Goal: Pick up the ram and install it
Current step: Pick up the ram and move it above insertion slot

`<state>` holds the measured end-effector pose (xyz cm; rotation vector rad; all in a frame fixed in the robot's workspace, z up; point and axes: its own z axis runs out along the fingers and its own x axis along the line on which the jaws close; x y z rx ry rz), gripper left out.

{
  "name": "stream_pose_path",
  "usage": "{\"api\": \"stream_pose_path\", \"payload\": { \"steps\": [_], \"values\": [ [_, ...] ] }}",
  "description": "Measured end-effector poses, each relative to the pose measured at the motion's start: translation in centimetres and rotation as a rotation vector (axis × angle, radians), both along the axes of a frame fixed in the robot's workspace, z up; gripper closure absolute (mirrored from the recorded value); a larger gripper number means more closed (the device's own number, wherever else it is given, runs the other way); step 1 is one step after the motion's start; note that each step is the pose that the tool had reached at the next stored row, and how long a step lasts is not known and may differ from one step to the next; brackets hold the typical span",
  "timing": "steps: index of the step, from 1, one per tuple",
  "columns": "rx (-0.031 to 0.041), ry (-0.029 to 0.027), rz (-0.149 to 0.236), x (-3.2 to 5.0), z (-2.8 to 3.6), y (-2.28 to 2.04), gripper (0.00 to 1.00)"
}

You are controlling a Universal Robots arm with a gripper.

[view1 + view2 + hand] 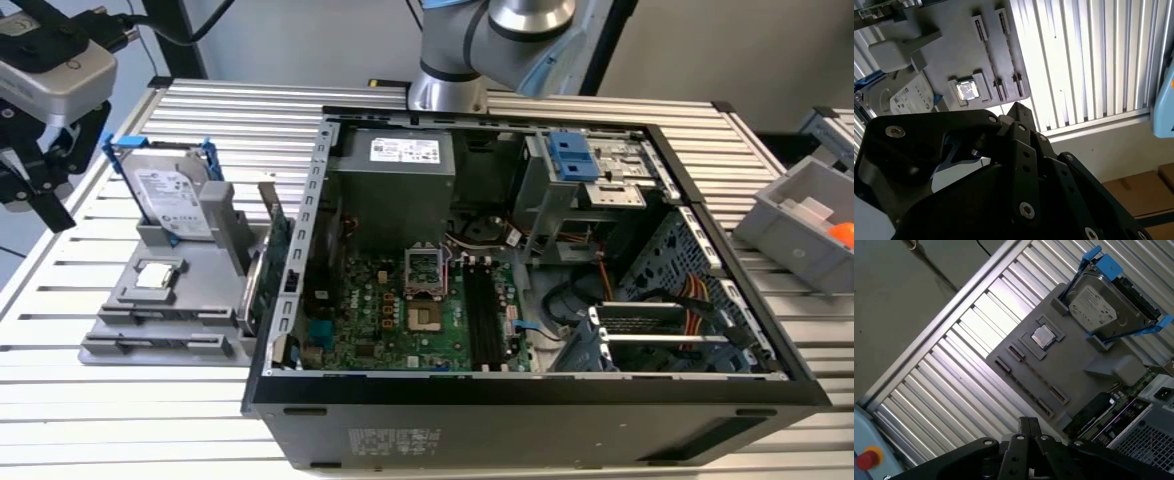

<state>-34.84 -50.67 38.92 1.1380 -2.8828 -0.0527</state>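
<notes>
In the exterior view my gripper [56,215] hangs shut and empty above the table, at that view's far left, beyond the grey parts holder [127,345]. The ram [278,255], two thin sticks, stands on edge in the long slots at the holder's near end. In the first wrist view the closed fingertips [1029,426] sit some way above the holder [1069,365], and the ram [1116,407] sits in the slots at the holder's end away from the hard drive. The second wrist view shows the fingertips [1016,107] over the holder [954,55]. Long dark memory slots [481,315] run across the motherboard.
On the holder stand a silver hard drive in a blue frame [174,200] and a small square processor [158,275]. A grey bin [801,215] holding an orange item sits at the exterior view's right. The ribbed metal table [134,420] lies under everything.
</notes>
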Motion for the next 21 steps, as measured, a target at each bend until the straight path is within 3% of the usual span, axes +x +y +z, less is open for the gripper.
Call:
{"api": "stream_pose_path", "payload": {
  "steps": [21],
  "values": [
    [0.0,0.0,0.04,0.0,0.0,0.0,1.0]
  ]
}}
